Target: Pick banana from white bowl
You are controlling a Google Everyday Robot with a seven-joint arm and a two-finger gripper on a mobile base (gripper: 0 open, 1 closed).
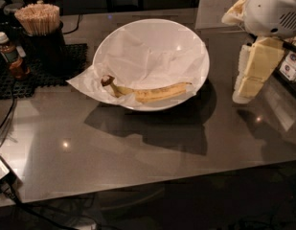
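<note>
Waiting unpicked, the speckled yellow banana (152, 93) lies in the round white bowl (201, 61). The cream gripper (249, 78) hangs at three o'clock, well apart; released, not clenched.

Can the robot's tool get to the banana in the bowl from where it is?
Probably yes. The tool hangs right of the white bowl, and the banana lies uncovered on the paper near the bowl's front edge. Nothing stands between them; it only has to clear the rim.
</note>
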